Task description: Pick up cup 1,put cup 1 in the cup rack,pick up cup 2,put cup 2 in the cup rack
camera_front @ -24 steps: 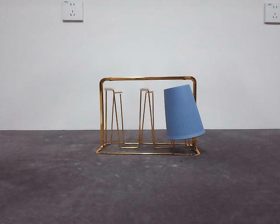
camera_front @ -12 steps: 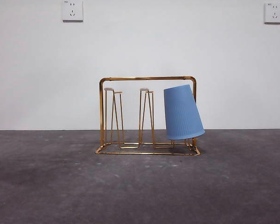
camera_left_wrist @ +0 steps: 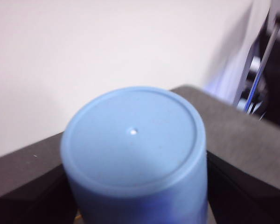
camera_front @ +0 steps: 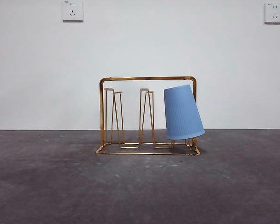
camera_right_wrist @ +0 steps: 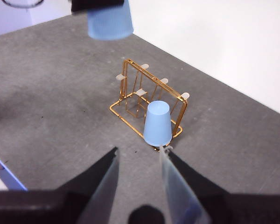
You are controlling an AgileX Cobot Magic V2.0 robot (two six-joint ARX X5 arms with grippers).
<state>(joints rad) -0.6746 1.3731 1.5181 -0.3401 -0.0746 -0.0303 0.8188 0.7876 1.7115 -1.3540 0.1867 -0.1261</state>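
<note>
One blue cup already sits upside down on the cup rack; my left end effector clamps the second cup, away from the rack; my right end effector waits open and empty

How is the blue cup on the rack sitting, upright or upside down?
Upside down and tilted. The blue cup hangs mouth-down over a peg at one end of the rack, narrow closed base on top, leaning rather than plumb. The right wrist view agrees.

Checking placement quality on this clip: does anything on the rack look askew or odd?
Yes. The blue cup upside down on the cup rack leans, its rim lower on one side, rather than hanging straight. The second blue cup is held in the left end effector, off the rack. Nothing looks spilled or damaged.
</note>
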